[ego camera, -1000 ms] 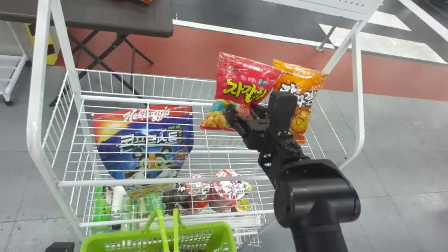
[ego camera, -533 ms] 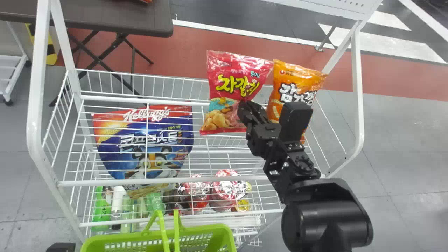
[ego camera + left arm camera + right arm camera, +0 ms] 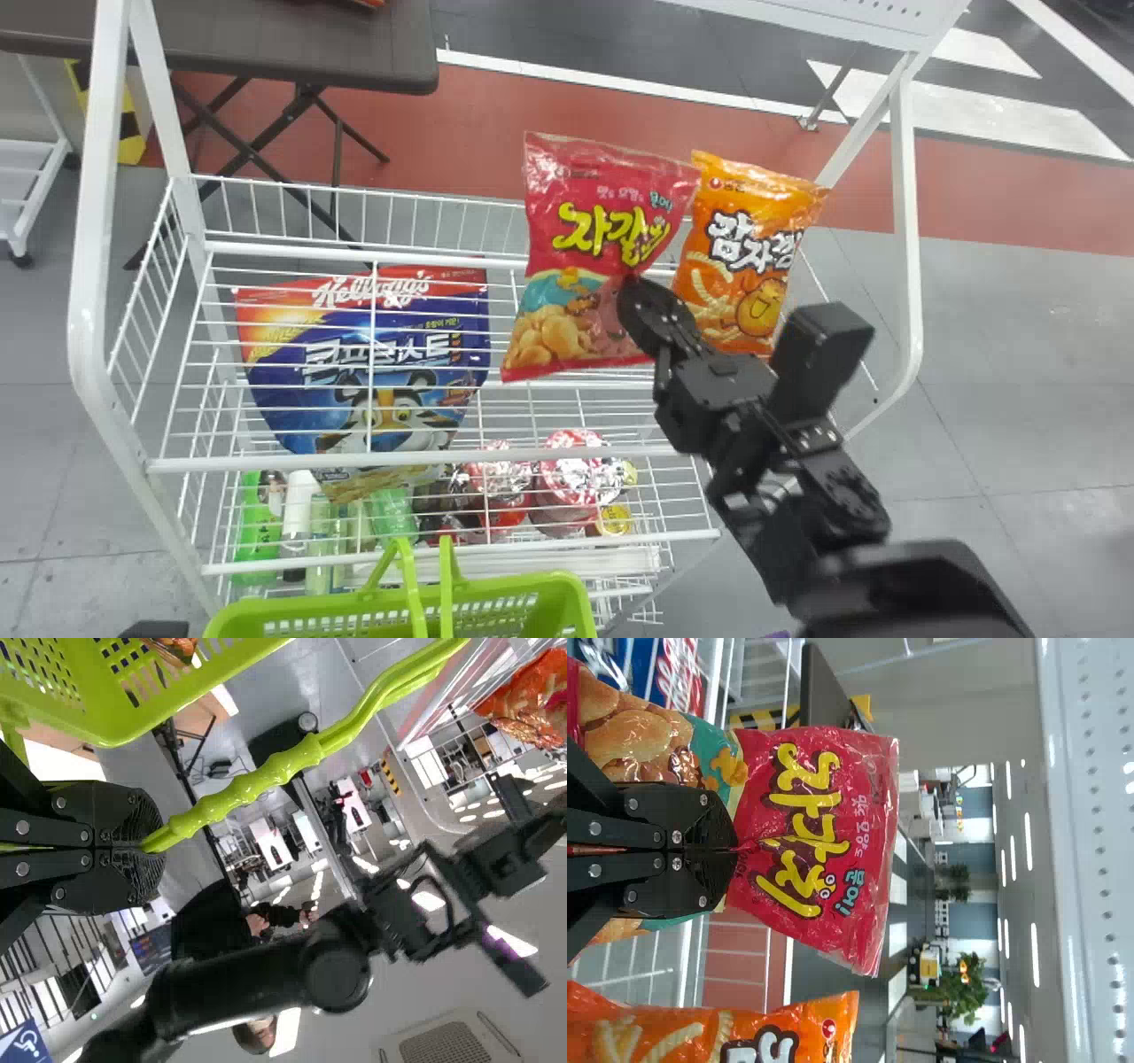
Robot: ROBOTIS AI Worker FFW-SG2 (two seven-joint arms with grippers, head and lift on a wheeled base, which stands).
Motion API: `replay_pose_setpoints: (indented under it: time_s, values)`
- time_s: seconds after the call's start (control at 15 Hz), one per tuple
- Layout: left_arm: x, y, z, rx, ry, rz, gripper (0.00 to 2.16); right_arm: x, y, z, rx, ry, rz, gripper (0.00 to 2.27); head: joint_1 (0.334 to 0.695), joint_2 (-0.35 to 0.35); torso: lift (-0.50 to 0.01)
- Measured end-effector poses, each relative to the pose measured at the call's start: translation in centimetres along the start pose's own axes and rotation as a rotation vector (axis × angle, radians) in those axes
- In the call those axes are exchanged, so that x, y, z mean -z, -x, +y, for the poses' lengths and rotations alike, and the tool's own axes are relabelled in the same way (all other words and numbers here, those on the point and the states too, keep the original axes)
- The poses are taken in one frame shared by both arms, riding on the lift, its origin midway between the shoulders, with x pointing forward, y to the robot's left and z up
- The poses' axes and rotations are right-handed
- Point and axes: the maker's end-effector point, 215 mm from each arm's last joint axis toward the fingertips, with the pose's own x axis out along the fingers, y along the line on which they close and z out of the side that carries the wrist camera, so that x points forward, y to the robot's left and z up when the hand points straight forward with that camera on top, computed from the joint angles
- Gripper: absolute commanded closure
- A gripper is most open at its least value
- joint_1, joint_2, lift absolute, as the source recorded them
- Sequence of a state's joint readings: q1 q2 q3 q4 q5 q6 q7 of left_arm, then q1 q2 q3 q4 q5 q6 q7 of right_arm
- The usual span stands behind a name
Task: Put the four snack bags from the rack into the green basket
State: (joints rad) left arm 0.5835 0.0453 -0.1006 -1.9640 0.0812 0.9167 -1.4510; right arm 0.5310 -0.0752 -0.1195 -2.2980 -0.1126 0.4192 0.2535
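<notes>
My right gripper is shut on the red snack bag, held in front of the rack's upper part. In the right wrist view the gripper pinches the middle of the red bag. The orange snack bag stands just right of it on the rack. The green basket is at the bottom edge, with some contents seen through its mesh. My left gripper is shut on the basket's handle, parked at the lower left.
A blue cereal bag leans in the white rack. Bottles and cup-shaped packs lie on the shelf below. White rack posts rise at both sides, and a dark table stands behind.
The red bag first shifted left, then came nearer with my right gripper. The right arm swung down and right, uncovering more of the orange bag. The left arm kept still.
</notes>
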Motion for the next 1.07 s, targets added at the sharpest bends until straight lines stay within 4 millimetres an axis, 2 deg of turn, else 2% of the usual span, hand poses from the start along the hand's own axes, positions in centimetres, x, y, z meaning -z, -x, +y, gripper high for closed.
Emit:
replay_pose_setpoints:
  time_s: [0.33,0.6,0.73,0.87,1.07]
  values:
    - [0.0,0.5,-0.2,-0.019,-0.018,-0.018,2.11,5.5,8.1,2.3,-0.078,-0.073,0.292,2.10,0.695,-0.350,-0.006]
    - [-0.3,0.8,-0.5,-0.034,-0.045,-0.042,2.11,12.5,14.2,3.2,-0.128,-0.211,0.594,2.10,0.695,-0.350,-0.006]
    - [-0.5,0.8,-0.5,-0.036,-0.048,-0.044,2.11,15.5,17.3,4.6,-0.162,-0.286,0.724,2.10,0.695,-0.350,-0.006]
    - [-0.6,0.7,-0.4,-0.038,-0.051,-0.046,2.11,17.5,19.1,6.5,-0.203,-0.351,0.808,2.10,0.695,-0.350,-0.006]
    - [-0.7,0.5,-0.4,-0.038,-0.053,-0.044,2.11,18.7,20.0,10.0,-0.278,-0.387,0.856,2.11,0.695,-0.350,-0.006]
